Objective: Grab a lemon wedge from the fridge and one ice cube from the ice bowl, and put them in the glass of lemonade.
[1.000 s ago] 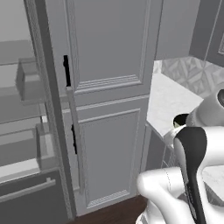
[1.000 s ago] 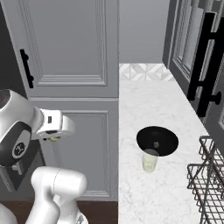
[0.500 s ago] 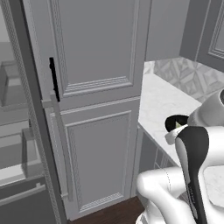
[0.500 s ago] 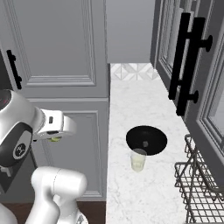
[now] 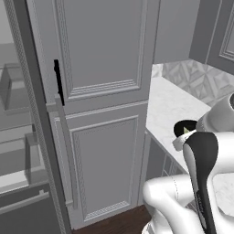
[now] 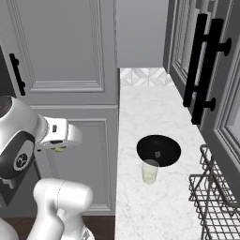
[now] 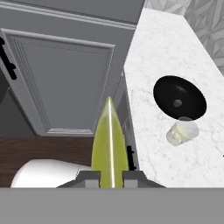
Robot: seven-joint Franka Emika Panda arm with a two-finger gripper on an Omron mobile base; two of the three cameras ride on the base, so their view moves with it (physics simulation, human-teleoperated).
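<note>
Lemon wedge [image 7: 109, 146] sits clenched in my claw [image 7: 109, 174], its long axis running straight out from between the tips and its sharp end aimed away from me, toward the panelled cabinet [image 7: 61, 83]. Since a second ago my base has swung off the fridge [image 5: 20, 151]: its open shelves have slid to the left edge and the counter [image 6: 140, 206] has come closer. That puts the fetch behind me. Further out on the marble stand the glass of lemonade [image 7: 182, 131], then the ice bowl [image 7: 179, 97] touching it behind, one cube inside.
</note>
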